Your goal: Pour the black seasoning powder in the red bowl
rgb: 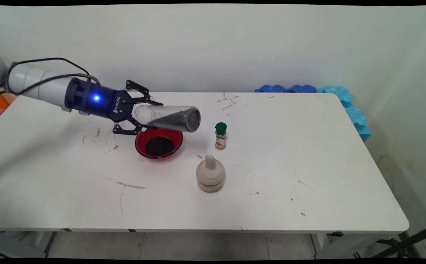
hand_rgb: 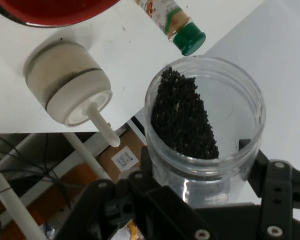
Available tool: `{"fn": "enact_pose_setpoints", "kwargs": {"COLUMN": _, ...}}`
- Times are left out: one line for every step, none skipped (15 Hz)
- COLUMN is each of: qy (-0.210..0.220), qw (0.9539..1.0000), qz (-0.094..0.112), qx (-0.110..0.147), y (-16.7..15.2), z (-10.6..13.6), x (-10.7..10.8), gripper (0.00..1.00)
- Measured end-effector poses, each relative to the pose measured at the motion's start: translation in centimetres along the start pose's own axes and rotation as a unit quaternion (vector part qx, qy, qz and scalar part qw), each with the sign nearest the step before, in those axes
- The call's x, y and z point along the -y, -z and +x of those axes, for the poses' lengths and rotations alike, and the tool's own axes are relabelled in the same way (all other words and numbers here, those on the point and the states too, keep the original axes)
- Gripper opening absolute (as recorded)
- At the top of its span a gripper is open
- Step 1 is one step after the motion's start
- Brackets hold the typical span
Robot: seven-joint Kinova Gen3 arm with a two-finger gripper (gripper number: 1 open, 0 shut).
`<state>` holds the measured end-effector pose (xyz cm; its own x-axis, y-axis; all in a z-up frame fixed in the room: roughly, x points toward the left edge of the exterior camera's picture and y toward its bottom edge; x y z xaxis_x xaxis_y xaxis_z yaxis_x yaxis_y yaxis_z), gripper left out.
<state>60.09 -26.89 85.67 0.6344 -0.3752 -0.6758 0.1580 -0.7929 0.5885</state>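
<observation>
- White wall stood behind a scuffed white table (rgb: 308, 165), with blue foam pieces (rgb: 344, 101) along its far right edge, at about 2 o'clock from the table's middle.
- The gripper (rgb: 147, 114) reached in from 9 o'clock, its two fingers clamped on the mouth end of a clear plastic jar (rgb: 169, 118) held nearly on its side above the table.
- Dark granules (hand_rgb: 182, 117) lay banked along the jar's lower wall toward its base, which pointed to 3 o'clock.
- A red bowl (rgb: 159, 143) sat just below the jar at about 6 o'clock from the gripper, already holding a mound of the same dark granules.
- A small spice bottle with a green cap (rgb: 220, 135) stood upright at 3 o'clock from the bowl; a beige round container with a knobbed lid (rgb: 210, 176) stood at 4 o'clock from the bowl.
- Judged from this pose, the jar's base hung past the bowl's right rim, so any tipping would go best done slowly with the mouth kept over the bowl, or grains could scatter on the table.
- The jar's mouth was open.
- The finger pads were hidden behind the jar, and the bowl was cut off at the hand view's top edge.
</observation>
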Motion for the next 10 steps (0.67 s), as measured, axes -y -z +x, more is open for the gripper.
{"fn": "enact_pose_setpoints", "kwargs": {"qy": 0.005, "qw": 1.0000, "qz": -0.002, "qx": 0.001, "y": 0.01, "z": -0.02, "x": 0.08, "gripper": 0.00}}
{"fn": "enact_pose_setpoints", "kwargs": {"qy": 0.011, "qw": 0.9999, "qz": -0.003, "qx": 0.001, "y": 0.01, "z": -0.04, "x": 0.16, "gripper": 0.00}}
{"fn": "enact_pose_setpoints", "kwargs": {"qy": 0.016, "qw": 0.9999, "qz": -0.005, "qx": 0.002, "y": -0.03, "z": -0.08, "x": 0.25, "gripper": 0.00}}
{"fn": "enact_pose_setpoints", "kwargs": {"qy": 0.021, "qw": 0.9998, "qz": -0.006, "qx": 0.003, "y": -0.06, "z": -0.12, "x": 0.32, "gripper": 0.00}}
{"fn": "enact_pose_setpoints", "kwargs": {"qy": 0.024, "qw": 0.9997, "qz": -0.007, "qx": 0.004, "y": -0.09, "z": -0.14, "x": 0.36, "gripper": 0.00}}
{"fn": "enact_pose_setpoints", "kwargs": {"qy": 0.029, "qw": 0.9995, "qz": -0.009, "qx": 0.004, "y": -0.12, "z": -0.17, "x": 0.41, "gripper": 0.00}}
{"fn": "enact_pose_setpoints", "kwargs": {"qy": 0.033, "qw": 0.9994, "qz": -0.011, "qx": 0.005, "y": -0.14, "z": -0.19, "x": 0.45, "gripper": 0.00}}
{"fn": "enact_pose_setpoints", "kwargs": {"qy": 0.037, "qw": 0.9992, "qz": -0.012, "qx": 0.005, "y": -0.16, "z": -0.20, "x": 0.50, "gripper": 0.00}}
{"fn": "enact_pose_setpoints", "kwargs": {"qy": 0.042, "qw": 0.9990, "qz": -0.014, "qx": 0.006, "y": -0.18, "z": -0.21, "x": 0.55, "gripper": 0.00}}
{"fn": "enact_pose_setpoints", "kwargs": {"qy": 0.046, "qw": 0.9988, "qz": -0.016, "qx": 0.006, "y": -0.22, "z": -0.20, "x": 0.59, "gripper": 0.00}}
